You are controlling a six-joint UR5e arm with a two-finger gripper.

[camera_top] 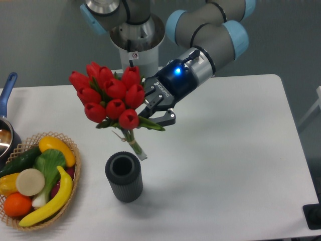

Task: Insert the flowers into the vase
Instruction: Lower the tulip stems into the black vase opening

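End effector [150,116] was pinching the flowers [109,97] low on the bunch, approx. where leaves meet stems, w/ the fingers closed on it. That grip left the short pale stems free below, which suits the job: they're the only part that can go in. Bunch was held in the air, tilted, buds up and to the left, stem ends pointing down-right and hanging just above the rim of the vase [124,176], slightly to its right, not inside yet. Vase stood upright on the white surface [235,160], mouth open upward. Buds spread wider than that mouth, so prob. only stems would fit. Basket of fruit [35,179] sat left, apart from the vase.
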